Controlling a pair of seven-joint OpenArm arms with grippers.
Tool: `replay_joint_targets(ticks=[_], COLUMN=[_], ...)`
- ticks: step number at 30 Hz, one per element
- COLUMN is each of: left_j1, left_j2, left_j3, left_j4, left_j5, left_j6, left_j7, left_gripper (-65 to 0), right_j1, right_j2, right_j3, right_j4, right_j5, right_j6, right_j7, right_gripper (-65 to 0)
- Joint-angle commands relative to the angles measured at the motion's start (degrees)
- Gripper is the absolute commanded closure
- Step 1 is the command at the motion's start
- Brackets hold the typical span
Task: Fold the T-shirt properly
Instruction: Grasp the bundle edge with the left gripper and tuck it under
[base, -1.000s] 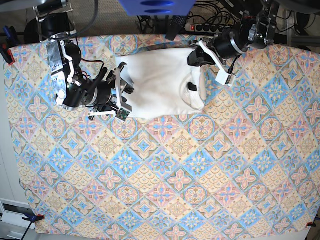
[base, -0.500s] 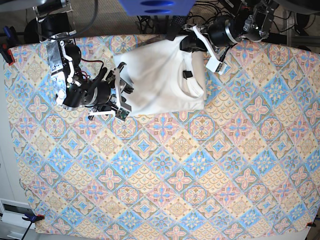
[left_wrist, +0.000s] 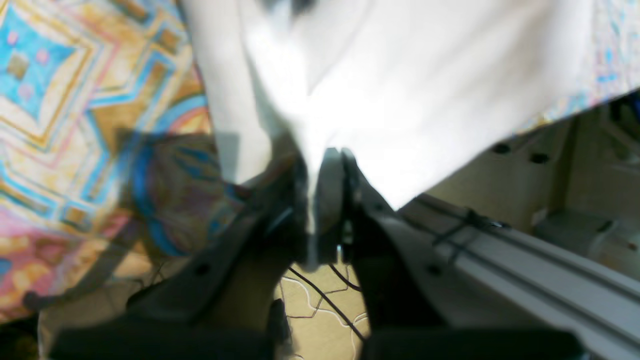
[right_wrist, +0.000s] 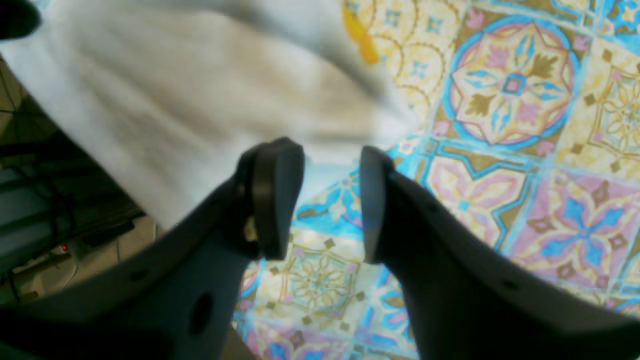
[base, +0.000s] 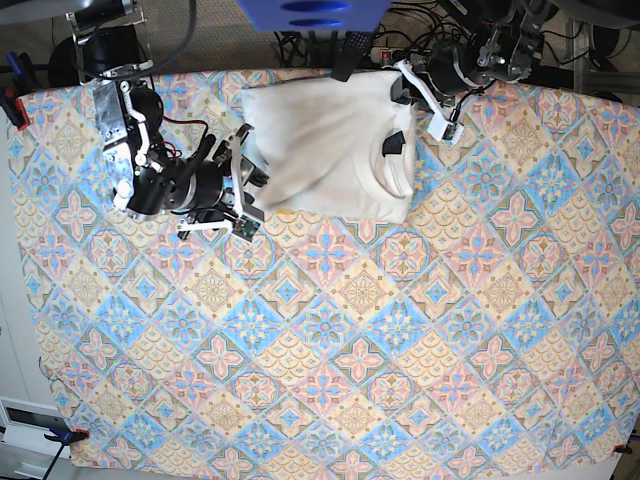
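The white T-shirt (base: 325, 140) lies folded, plain side up, at the table's far edge, with the collar and black neck tag (base: 393, 143) to the right. My left gripper (base: 404, 86) is shut on the shirt's far right corner; in the left wrist view it (left_wrist: 320, 160) pinches the white fabric (left_wrist: 410, 85) over the table edge. My right gripper (base: 250, 178) sits at the shirt's left edge. In the right wrist view it (right_wrist: 325, 200) is open and empty, with the shirt (right_wrist: 165, 115) just past the fingertips and a yellow bit of print (right_wrist: 360, 35) showing.
A patterned tablecloth (base: 330, 330) covers the table. Cables and a power strip (base: 405, 55) lie behind the far edge. A blue object (base: 310, 12) hangs at the top. A frame rail (left_wrist: 525, 280) runs below the edge in the left wrist view.
My left gripper has pulled the shirt's collar-side corner toward the far edge. The shirt has shifted up and swung, its near left part sliding away from my right gripper, which stayed put.
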Motion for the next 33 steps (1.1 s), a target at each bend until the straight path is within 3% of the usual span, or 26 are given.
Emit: replay_joint_targets(ticks=[1,6,9,12,18,24,29,33], left_j1=[-0.1,-1.3,-0.6,0.8,2.3,5.9,11.8,14.8], left_j2=[-0.4,-0.8,-0.5,0.2,0.8,2.8,3.5,3.2], left_j3=[-0.4,-0.9,-5.7,-11.1,-19.4,-26.6,-23.7,-18.5], left_j4=[0.1,-2.0,-1.2,-0.6,-0.4,7.5,14.2,15.3], left_j5=[-0.4,-0.4,-0.4,-0.6,-0.8,-0.8,-0.8,-0.7], left_j6=[-0.2,0.0,0.0,0.0,0.0,-0.2,-0.6,-0.6], left_j7=[-1.6,-3.1,-2.9,-3.1,-3.1,-2.6,-2.5,-2.5], left_gripper=[-3.6,-16.6,-25.9,-31.0,-31.3,-31.3,-31.3,-27.3], right_j1=[0.8,0.7,0.7,0.7,0.7,0.8,1.1,2.9], right_j2=[0.3,0.3,0.3,0.3,0.3,0.0,-2.4,-3.1], right_j3=[0.2,0.1,0.0,0.0,0.0,0.0,-1.1,-4.7], right_j4=[0.9,1.2,1.3,1.3,1.3,1.3,0.7,-2.4], right_j5=[0.8,0.8,0.8,0.8,0.8,0.8,0.9,0.5], right_j6=[0.1,0.1,0.1,0.1,0.1,0.1,0.1,0.1], right_j7=[0.9,0.9,0.9,0.9,0.9,0.9,2.4,3.6], right_gripper=[-21.7,-21.7,-21.7,-21.7,-21.7,-21.7,-21.4,-13.6])
